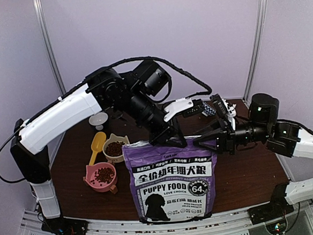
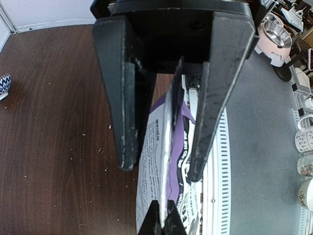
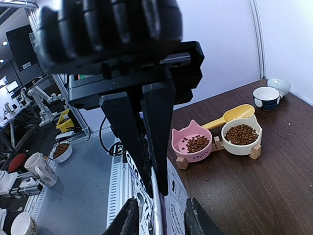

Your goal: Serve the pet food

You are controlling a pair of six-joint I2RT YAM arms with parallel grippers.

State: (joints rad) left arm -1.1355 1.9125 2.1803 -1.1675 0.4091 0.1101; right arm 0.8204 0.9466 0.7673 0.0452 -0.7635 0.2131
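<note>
- The left gripper [image 2: 161,169] is clenched on the top edge of the bag [image 1: 171,181], with the seam pinched flat between its fingers.
- The right gripper [image 3: 161,219] is set astride the same edge, just beside the left one. Its jaws are parted, and the seam seems not to be pinched by them.
- The bag is kept upright by that hold from above. It is judged that the top is being steadied so that the mouth can be pulled apart or the bag tipped.
- The pet food [image 3: 197,143] is seen to the left of the bag, heaped in a pink bowl [image 3: 193,156] and in a white bowl [image 3: 239,148] set farther back. Whether more lies inside the bag cannot be told.
- A yellow scoop [image 3: 234,115] is laid left of the bag, behind the pink bowl and beside the white one, presumably kept within reach for serving.
- On the front of the bag "PUPPY FOOD" and "LOVE CHOICE" can be read beneath a line of large Chinese characters, 全价幼年期犬粮. A round badge carries "64", and a black dog outline is printed at the lower left.
- Lettering on the pink bowl can be read as "ENJOY".
</note>
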